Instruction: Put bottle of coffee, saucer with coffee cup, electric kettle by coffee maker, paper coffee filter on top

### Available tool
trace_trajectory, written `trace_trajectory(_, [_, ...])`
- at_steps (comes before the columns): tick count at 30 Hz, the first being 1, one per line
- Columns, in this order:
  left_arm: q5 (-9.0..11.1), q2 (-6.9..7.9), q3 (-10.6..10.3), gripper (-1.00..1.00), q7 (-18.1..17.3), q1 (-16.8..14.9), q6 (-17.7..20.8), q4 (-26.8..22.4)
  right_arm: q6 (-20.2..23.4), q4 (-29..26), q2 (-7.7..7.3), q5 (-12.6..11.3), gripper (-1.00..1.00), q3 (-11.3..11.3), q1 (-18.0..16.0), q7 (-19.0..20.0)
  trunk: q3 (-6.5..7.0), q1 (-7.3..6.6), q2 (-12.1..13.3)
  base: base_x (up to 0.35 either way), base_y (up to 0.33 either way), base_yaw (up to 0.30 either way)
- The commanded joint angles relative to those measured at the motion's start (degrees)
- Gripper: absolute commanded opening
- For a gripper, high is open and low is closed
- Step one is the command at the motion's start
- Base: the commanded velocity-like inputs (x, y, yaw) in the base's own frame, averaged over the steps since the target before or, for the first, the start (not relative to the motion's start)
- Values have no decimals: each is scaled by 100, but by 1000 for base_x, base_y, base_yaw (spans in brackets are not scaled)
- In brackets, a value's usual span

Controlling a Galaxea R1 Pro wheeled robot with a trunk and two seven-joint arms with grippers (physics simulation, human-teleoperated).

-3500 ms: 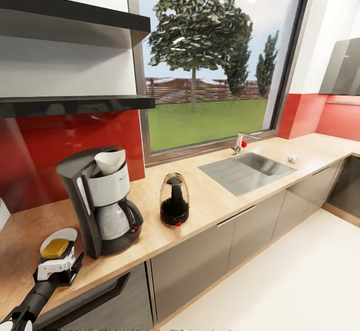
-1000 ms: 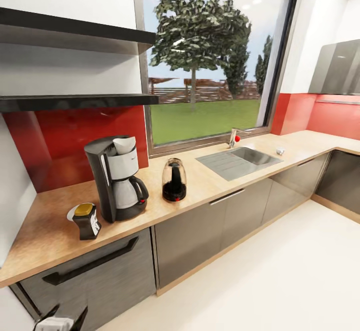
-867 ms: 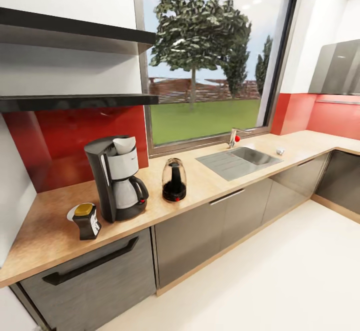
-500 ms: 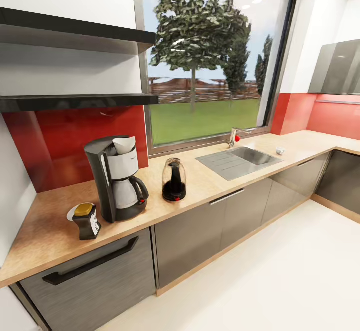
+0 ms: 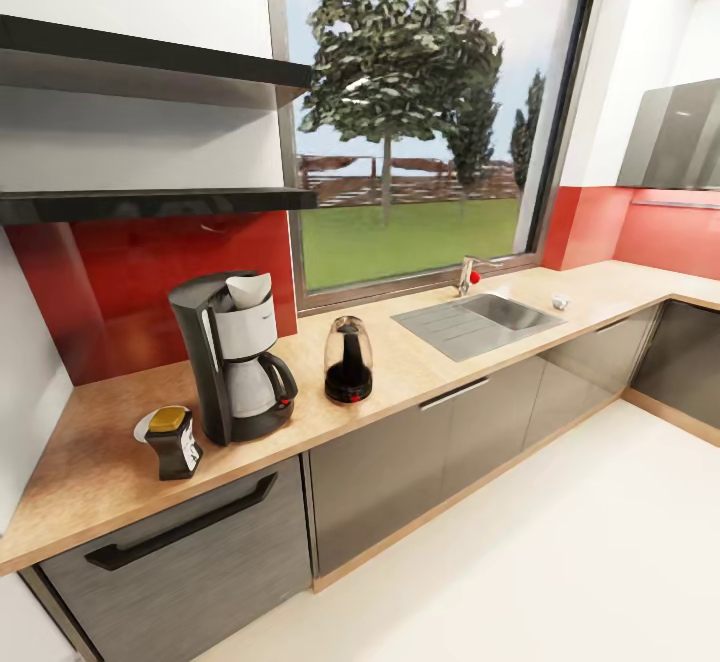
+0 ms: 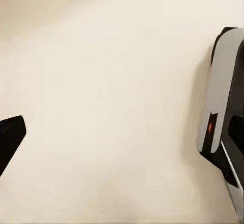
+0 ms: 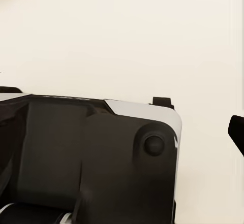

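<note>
**Coffee things gathered at the corner of the tabletop**

Where the wooden tabletop [image 5: 420, 372] runs under the red backsplash, the coffee maker [image 5: 231, 357] stands upright, with the paper coffee filter [image 5: 250, 290] sitting as a white cone in its top. Just beside it, on the side away from the window, the bottle of coffee [image 5: 173, 441] stands with its yellow-orange cap up; it stands on the tabletop in front of the saucer [image 5: 146, 425], whose white rim peeks out behind it. On the coffee maker's other side, near but apart, is the electric kettle [image 5: 349, 361], upright, red switch at its base. The kitchen shelf [image 5: 150, 204] hangs on the wall above them. Further along, a sink [image 5: 480, 322] is set into the tabletop below the window [image 5: 420, 112], and a tiny white object [image 5: 560, 302] lies beyond it, too small to identify.

Both wrist views look down at the pale floor [image 6: 112, 82] and parts of the robot's dark-and-grey body [image 7: 91, 158]. A black fingertip shows at the edge of each, but I cannot tell whether either pincer is clenched or released.
</note>
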Motion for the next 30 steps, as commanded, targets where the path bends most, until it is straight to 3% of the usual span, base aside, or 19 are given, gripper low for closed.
trace_trajectory(1, [-99, -17, 52, 100, 88, 0, 179, 26, -20, 7, -11, -60, 100, 46, -1, 18, 0, 2, -3, 0, 0, 0])
trace_trajectory(7, [-185, -37, 51, 100, 330, -2, 558, 86, -8, 7, -25, -75, 100, 27, -1, 10, 0, 2, -3, 0, 0, 0])
trace_trajectory(19, [-204, -39, 46, 100, 348, -4, 572, 92, -10, 15, -30, -76, 100, 29, -1, 9, 0, 2, -3, 4, -4, 0])
trace_trajectory(30, [-210, -91, 51, 100, 357, -1, 584, 92, -11, 25, -43, -78, 100, 22, -1, 9, 0, 2, -3, 153, -195, 0])
